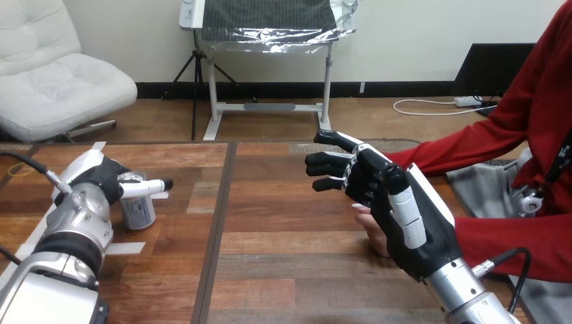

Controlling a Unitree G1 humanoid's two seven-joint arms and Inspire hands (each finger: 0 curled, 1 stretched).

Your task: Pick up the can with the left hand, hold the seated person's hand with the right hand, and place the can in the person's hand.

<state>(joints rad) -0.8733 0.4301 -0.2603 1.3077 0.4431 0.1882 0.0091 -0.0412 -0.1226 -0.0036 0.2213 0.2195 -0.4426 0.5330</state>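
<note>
Here, one can [139, 210] — upright, left hand [101, 177] closing around it

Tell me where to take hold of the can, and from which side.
Take the can by its round side wall, about mid-height, coming in level from its left, where the left robot hand is. It stands upright on the table, so the wall gives two opposite sides to wrap. A level grip should keep it upright.

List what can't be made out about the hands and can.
- Head view: most of the person's hand, behind the right hand; contact between them unclear.
- Left side of the can, behind the left hand; grip unclear.
</note>
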